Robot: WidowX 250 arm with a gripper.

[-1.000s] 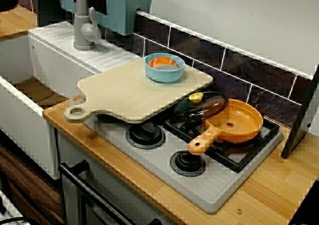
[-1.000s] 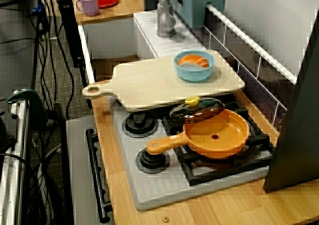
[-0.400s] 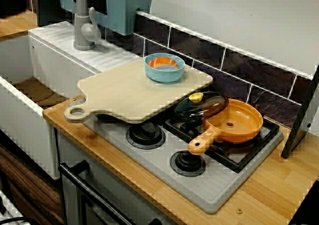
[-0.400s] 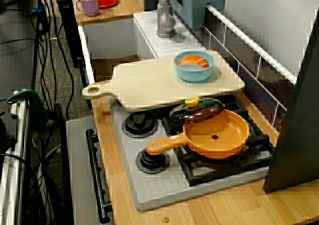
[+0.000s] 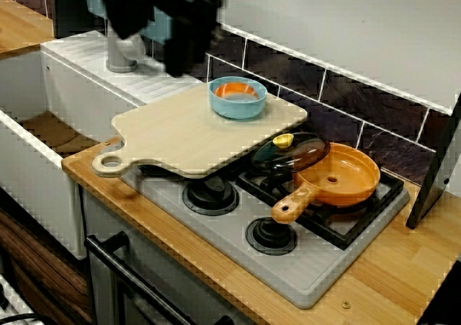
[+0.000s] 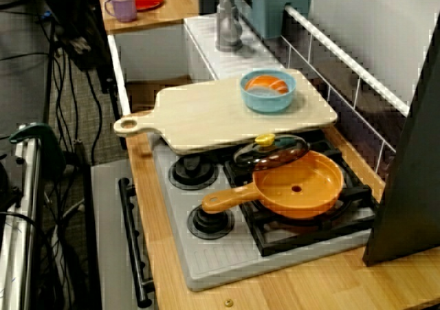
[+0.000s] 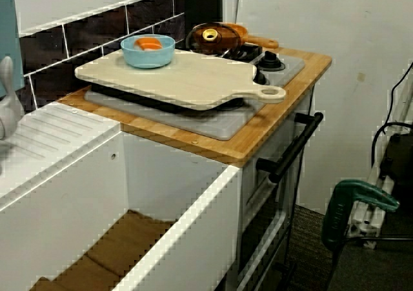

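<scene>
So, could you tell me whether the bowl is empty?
Not empty: the bowl holds an orange thing, seen in all views.

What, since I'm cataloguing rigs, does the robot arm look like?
The arm shows only as a black, blocky mass, heavily blurred, at the top of the view from the front. No cables, markings or lettering can be made out on it, and its separate parts cannot be told from one another.

We see the gripper (image 5: 181,55) as a dark blur, jaws unreadable, in the air by the sink, well away from the cutting board (image 5: 180,134) and the blue bowl (image 5: 238,103), which holds an orange piece (image 5: 236,90). A glass lid (image 5: 292,153) leans on the orange pan (image 5: 342,177).
</scene>
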